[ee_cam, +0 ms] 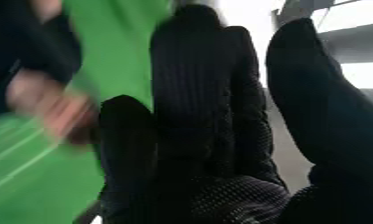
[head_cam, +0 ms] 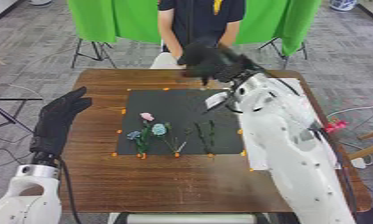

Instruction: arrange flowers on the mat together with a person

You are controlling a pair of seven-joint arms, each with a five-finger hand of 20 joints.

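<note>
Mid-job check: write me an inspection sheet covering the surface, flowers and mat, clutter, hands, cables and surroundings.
Surface: brown wooden table; orange markers around the mat.
Job's things: pink flower, pale blue flower and blue flower on the mat's left half; green stems to their right.
Clutter: white sheet partly under the right arm.
Hands: left hand open at the table's left edge; right hand open, raised at the table's far side.
Cables: black cable beside the left arm.
Surroundings: green cloth behind the table, on black stands; grey floor.
</note>
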